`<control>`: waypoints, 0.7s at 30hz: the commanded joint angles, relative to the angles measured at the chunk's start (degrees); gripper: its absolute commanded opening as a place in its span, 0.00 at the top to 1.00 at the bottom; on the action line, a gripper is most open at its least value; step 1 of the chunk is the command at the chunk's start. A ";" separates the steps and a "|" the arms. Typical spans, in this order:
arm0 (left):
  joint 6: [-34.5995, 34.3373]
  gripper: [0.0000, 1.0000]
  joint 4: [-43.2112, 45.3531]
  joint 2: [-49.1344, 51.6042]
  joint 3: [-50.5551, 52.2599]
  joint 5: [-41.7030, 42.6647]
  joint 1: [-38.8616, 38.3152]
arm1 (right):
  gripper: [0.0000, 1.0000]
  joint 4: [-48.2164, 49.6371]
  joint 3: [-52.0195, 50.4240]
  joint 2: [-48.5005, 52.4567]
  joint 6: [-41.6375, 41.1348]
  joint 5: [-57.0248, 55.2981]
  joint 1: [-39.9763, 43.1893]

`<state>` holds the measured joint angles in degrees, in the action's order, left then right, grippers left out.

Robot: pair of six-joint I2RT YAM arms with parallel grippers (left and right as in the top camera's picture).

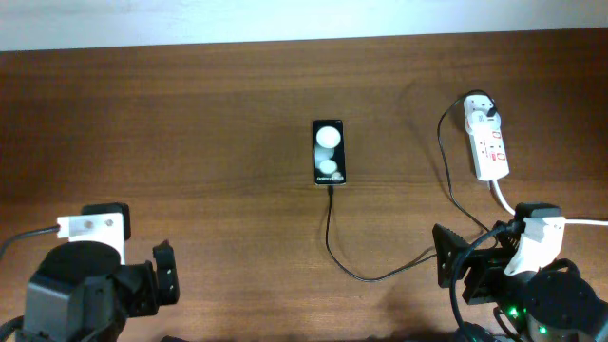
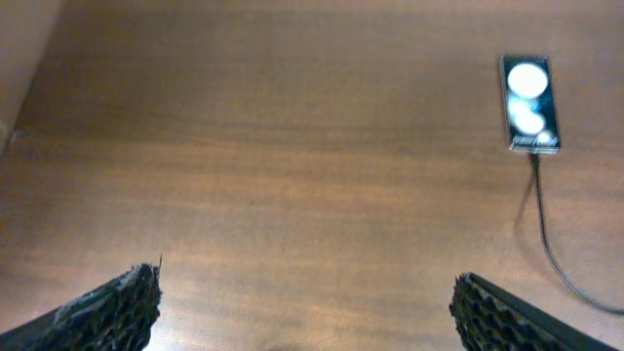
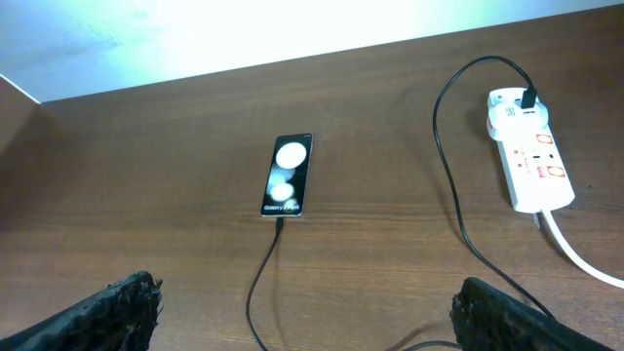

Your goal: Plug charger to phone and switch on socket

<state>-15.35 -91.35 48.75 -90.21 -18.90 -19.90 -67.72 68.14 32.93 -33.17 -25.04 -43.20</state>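
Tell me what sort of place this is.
Probably a robotics lab or test bench rather than a home. A wooden table has the left arm and right arm mounted at its near edge, and a phone, charger and socket are laid out like a staged task.

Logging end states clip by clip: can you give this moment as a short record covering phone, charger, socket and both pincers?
phone: flat, mid-table
charger: tip meets the phone's near end, apparently inserted; white plug sits in the socket's far end
socket: right side of the table, far from the phone; switch position cannot be told
left pincer: open, empty, near edge
right pincer: open, empty, near edge
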 commanded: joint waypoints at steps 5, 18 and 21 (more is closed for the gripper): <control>0.46 0.01 -2.62 -1.22 0.33 -0.17 0.39 | 0.01 -0.02 0.39 -0.04 0.15 -0.92 0.20; 0.46 0.01 -2.67 -29.00 0.33 -0.20 13.73 | 0.01 -0.02 0.39 -0.04 0.15 -0.94 0.20; 0.46 0.01 -2.67 -35.15 0.33 -0.17 13.81 | 0.01 -0.02 0.39 -0.04 0.15 -0.92 0.20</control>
<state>-15.38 -93.97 18.35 -89.97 -18.70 -6.50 -67.70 68.14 32.93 -33.21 -25.06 -43.20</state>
